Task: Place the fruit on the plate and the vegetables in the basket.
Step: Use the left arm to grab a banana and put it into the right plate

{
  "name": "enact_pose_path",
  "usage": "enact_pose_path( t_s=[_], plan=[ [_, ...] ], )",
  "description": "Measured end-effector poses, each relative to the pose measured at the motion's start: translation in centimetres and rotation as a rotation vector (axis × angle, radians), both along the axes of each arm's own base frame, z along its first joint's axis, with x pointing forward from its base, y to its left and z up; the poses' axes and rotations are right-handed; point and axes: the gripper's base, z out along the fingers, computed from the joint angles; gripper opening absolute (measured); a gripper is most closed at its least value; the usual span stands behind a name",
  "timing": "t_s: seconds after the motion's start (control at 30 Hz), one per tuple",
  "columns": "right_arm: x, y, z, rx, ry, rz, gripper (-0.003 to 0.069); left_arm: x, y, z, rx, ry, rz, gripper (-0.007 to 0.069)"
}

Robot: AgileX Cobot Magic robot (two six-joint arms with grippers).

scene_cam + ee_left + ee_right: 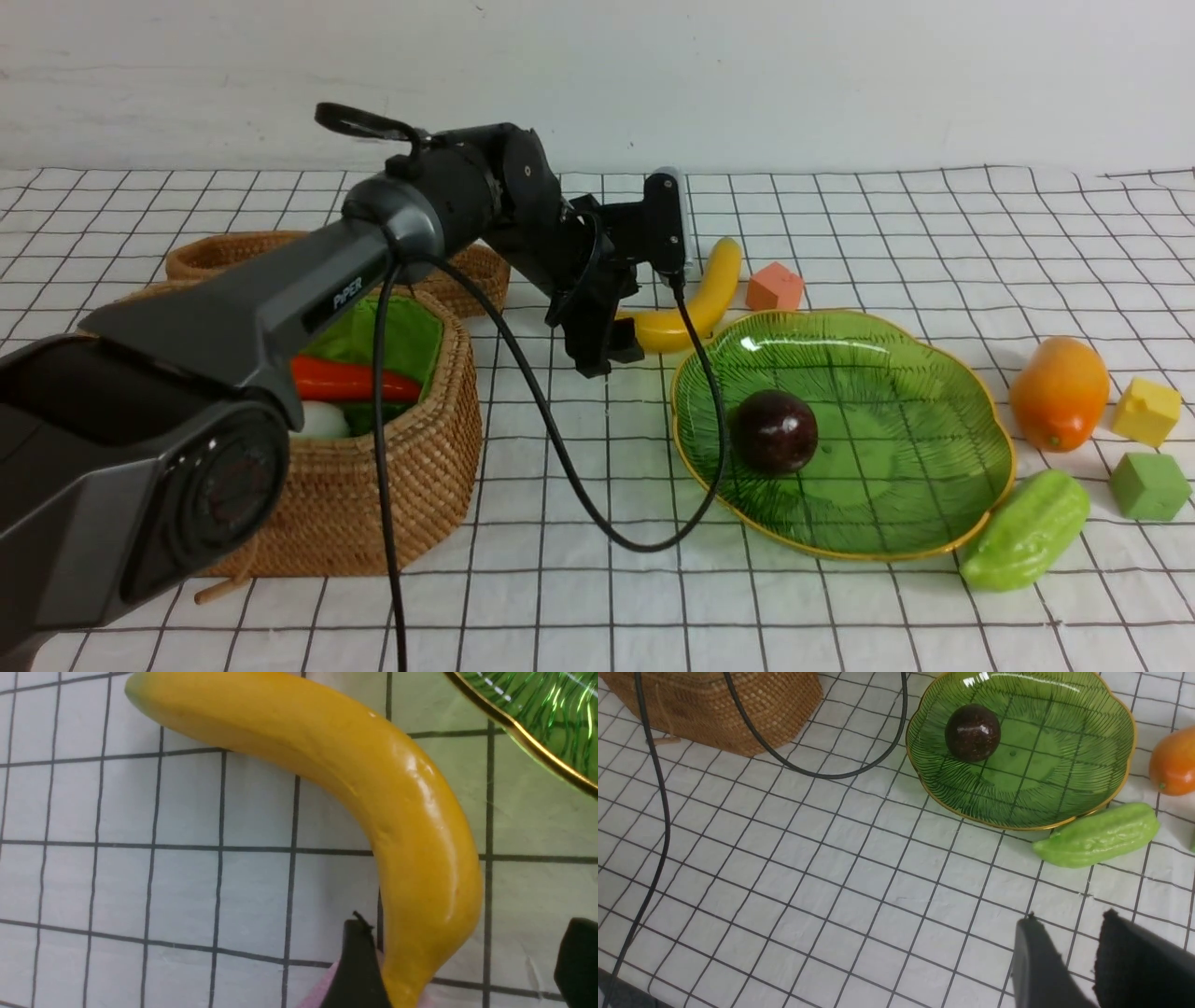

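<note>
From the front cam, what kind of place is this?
Probably a lab tabletop staged for robot sorting trials: grid-print cloth, bare white wall behind, toy banana and orange cube.

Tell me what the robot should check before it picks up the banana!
1. Left gripper open around the banana: ok, one finger is on each side of one end.
2. Banana free to lift: ok, it lies on the cloth beside the plate, one end against something pink.
3. Room on the plate: ok, only the mangosteen sits in it.
4. Grip near the banana's middle: not ok, the fingers are at its end, so it may tip.
5. Right gripper out of the way: ok, it is empty and over bare cloth.
6. Black cable clear of the plate: cannot tell.
</note>
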Motion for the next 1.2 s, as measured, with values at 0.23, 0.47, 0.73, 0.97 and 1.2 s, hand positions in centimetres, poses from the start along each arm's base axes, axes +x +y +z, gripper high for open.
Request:
enact_pose_path(
  t_s=[0.23, 0.47, 0.73, 0.97, 1.2],
  plan=[
    [0.0, 0.0, 0.0, 0.002, 0.001, 0.001, 0.0217, 0.3, -0.1, -1.6, 0.008, -0.006, -0.007, 0.0519],
    [0.0, 0.0, 0.0, 0.001, 0.001, 0.001, 0.0217, 0.4, -0.1, -1.7, 0.004, -0.018, -0.004, 0.0451],
    [0.0, 0.0, 0.0, 0.001, 0.001, 0.001, 0.0217, 0.4, -0.1, -0.7, -0.006, -0.042, 0.0, 0.0142],
    [0.0, 0.0, 0.0, 0.001, 0.001, 0.001, 0.0216, 0.2, 0.0, 0.6, -0.015, -0.062, 0.0, 0.0035],
    [0.0, 0.0, 0.0, -0.003, 0.003, 0.004, 0.0216, 0.2, 0.0, 0.7, -0.015, -0.063, -0.001, 0.0035]
  ],
)
